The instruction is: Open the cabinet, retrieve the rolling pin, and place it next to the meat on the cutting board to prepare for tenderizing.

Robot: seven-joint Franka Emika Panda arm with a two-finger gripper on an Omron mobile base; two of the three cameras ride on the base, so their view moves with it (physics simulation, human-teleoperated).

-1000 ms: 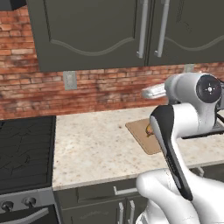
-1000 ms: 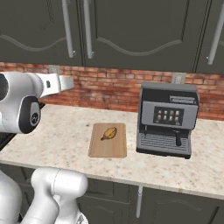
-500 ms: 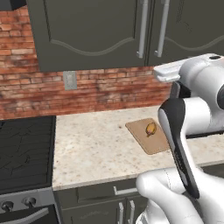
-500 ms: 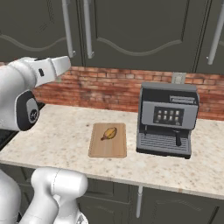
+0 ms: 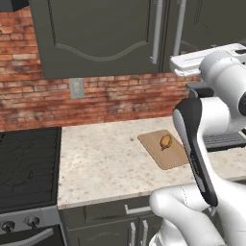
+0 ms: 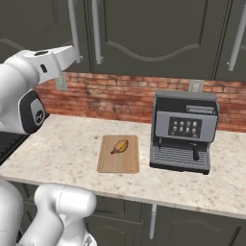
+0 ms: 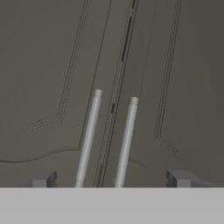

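Note:
The dark cabinet point(image 5: 96, 33) hangs shut above the counter. Its two long silver handles point(image 7: 89, 140) point(image 7: 126, 140) stand side by side at the seam between the doors. My gripper point(image 7: 110, 179) is open and raised in front of these handles, one fingertip point(image 7: 42, 178) to each side, holding nothing. Below on the counter lies the tan cutting board point(image 5: 166, 151) point(image 6: 118, 154), with the small golden-brown meat point(image 5: 165, 141) point(image 6: 119, 146) on its far half. The rolling pin is hidden.
A grey coffee machine point(image 6: 182, 132) stands just right of the board. A black stove point(image 5: 26, 168) borders the counter on the left. A brick wall with an outlet point(image 5: 76, 88) runs behind. Base cabinets point(image 5: 110, 216) sit under the counter's front edge.
My hand has risen from counter-backsplash height up to the level of the wall cabinet's handles. The gripper stayed open. The board and the meat have not moved.

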